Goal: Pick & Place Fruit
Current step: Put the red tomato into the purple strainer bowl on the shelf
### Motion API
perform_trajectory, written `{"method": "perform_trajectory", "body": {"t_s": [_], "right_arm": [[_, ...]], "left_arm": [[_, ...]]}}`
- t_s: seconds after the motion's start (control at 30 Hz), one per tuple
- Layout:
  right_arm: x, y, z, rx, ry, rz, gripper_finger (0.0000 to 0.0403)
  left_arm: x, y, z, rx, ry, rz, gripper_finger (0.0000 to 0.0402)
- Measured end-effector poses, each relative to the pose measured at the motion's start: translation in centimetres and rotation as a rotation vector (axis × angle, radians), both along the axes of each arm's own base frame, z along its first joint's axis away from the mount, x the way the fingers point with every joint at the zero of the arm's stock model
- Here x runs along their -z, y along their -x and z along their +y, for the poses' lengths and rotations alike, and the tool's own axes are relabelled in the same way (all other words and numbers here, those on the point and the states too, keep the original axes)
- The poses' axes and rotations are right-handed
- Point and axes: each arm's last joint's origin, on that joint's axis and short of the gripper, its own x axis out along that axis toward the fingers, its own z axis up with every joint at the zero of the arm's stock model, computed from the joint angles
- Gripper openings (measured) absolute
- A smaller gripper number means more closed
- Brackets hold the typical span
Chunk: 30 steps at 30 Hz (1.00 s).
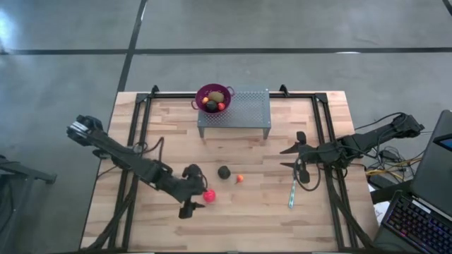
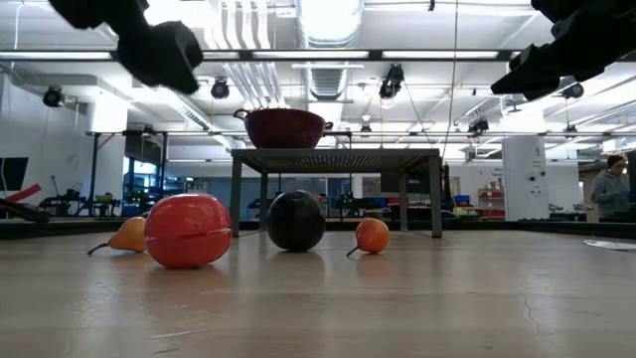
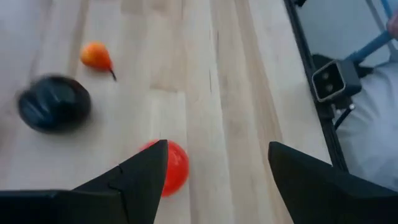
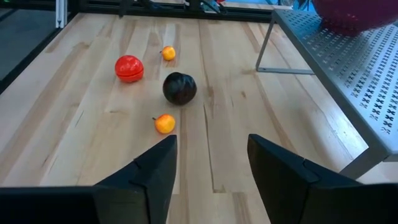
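A red ball [image 1: 209, 195] lies on the wooden table, with a dark ball [image 1: 224, 172] and a tiny orange fruit [image 1: 239, 178] to its right. A second tiny orange fruit [image 2: 127, 236] lies behind the red ball. My left gripper [image 1: 200, 192] is open and hangs above the table over the red ball [image 3: 175, 167]; one finger hides part of the ball in the left wrist view. The low view shows the ball [image 2: 188, 230] resting on the table, clear of the gripper. My right gripper [image 1: 293, 159] is open and empty at the right, facing the fruit [image 4: 180, 88].
A purple colander [image 1: 214, 97] holding several fruit stands on a perforated metal rack [image 1: 244, 113] at the table's far middle. A slim teal stick [image 1: 292, 194] lies near the right gripper. A keyboard and cables lie off the table's right edge.
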Motion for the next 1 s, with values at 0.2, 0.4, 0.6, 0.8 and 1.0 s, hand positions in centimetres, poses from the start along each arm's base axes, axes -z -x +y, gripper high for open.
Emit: {"method": "perform_trajectory", "body": {"t_s": [0.2,0.4,0.6,0.8,1.0], "right_arm": [[0.0,0.0,0.0,0.001,-0.001,0.0,0.0201],[0.0,0.0,0.0,0.0,0.0,0.0,0.019],[0.0,0.0,0.0,0.001,0.0,0.0,0.0174],[0.0,0.0,0.0,0.0,0.001,0.0,0.0157],[0.0,0.0,0.0,0.0,0.001,0.0,0.0142]], "left_arm": [[1.9,-0.8,-0.4,-0.047,0.015,0.076,0.0282],[3.5,-1.5,-0.8,-0.048,-0.023,0.119,0.0282],[3.8,-2.2,-1.0,-0.059,-0.022,0.132,0.0282],[3.1,-2.6,-0.6,-0.094,-0.025,0.109,0.0286],[4.2,-2.7,0.4,-0.139,-0.02,0.151,0.0318]]}}
